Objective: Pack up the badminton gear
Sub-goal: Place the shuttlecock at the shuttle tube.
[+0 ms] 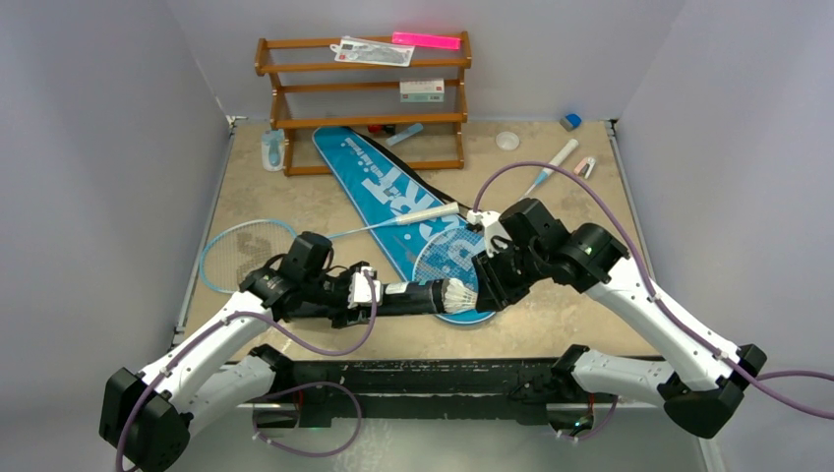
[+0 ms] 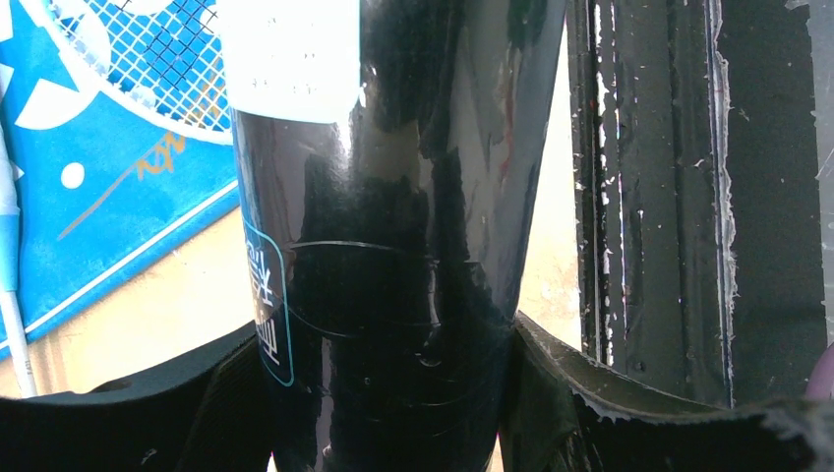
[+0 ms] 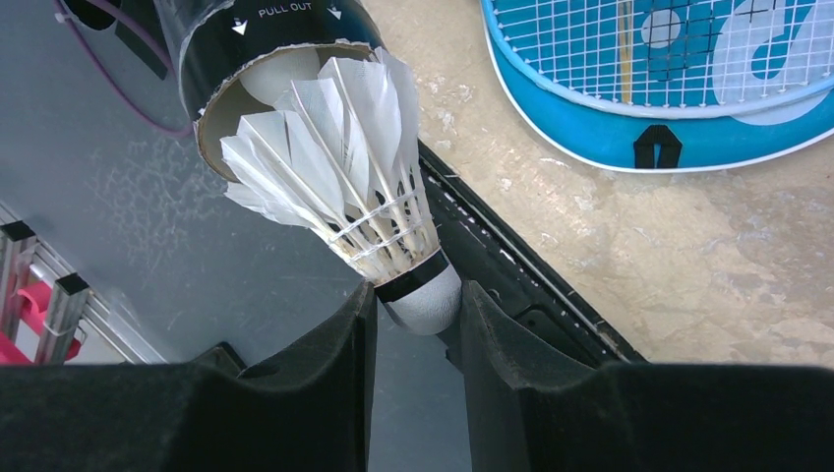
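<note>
Right end effector [image 3: 418, 305] pinches shuttlecock [image 3: 334, 167] cork (wrist view); left end effector [image 2: 384, 339] clamps tube [image 2: 393, 197].

Beige table [image 1: 590, 295]. Carries blue bag [image 1: 379, 182] centre, racket [image 1: 231, 258] left, wooden rack [image 1: 364, 120] at back. Bottle [image 1: 272, 149] just beside rack.

Glossy black tube [image 2: 393, 246]; white feather shuttlecock [image 3: 334, 177]; rough, mottled beige tabletop [image 3: 708, 265].
</note>
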`<state>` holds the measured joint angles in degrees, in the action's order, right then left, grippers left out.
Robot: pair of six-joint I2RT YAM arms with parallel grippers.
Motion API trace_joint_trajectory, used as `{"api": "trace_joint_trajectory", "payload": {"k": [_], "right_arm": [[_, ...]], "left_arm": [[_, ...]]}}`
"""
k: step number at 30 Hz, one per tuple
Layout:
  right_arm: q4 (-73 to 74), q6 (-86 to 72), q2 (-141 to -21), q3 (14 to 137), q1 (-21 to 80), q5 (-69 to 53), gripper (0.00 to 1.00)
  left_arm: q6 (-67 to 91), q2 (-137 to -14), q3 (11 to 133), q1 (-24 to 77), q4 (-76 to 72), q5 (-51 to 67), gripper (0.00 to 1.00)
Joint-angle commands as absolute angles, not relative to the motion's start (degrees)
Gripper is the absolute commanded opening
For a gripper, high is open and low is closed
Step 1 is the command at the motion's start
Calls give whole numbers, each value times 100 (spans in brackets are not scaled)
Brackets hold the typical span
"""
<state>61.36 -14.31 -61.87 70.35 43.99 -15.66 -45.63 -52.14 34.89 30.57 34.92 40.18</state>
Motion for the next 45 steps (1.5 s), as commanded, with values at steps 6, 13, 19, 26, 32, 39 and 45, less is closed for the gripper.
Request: {"api": "trace_joint_trajectory", "payload": {"k": [6, 13, 19, 26, 32, 39, 45], "right_arm": [[6188, -1605, -6129, 7083, 4417, -1181, 9], [6255, -1617, -6067, 7176, 4407, -1108, 8], [6313, -1597, -6020, 7284, 4407, -1085, 8], [6139, -1436, -6114, 7169, 4412, -1303, 7], [6186, -1276, -6226, 7124, 4412, -1396, 6], [6139, -1250, -6282, 7031, 4415, -1471, 6], [6151, -1244, -6308, 6989, 4422, -1494, 6]], "left_arm": [[-4611, -5003, 3650, 3115, 3279, 4484, 35], [-4593, -4981, 3644, 3124, 3278, 4508, 35], [-4579, -4965, 3631, 3126, 3278, 4476, 35], [-4542, -4989, 3638, 3118, 3261, 4448, 35], [-4315, -5098, 3646, 3115, 3186, 4213, 35], [-4226, -5182, 3665, 3120, 3182, 4085, 35], [-4197, -5251, 3683, 3115, 3188, 4039, 35]]}}
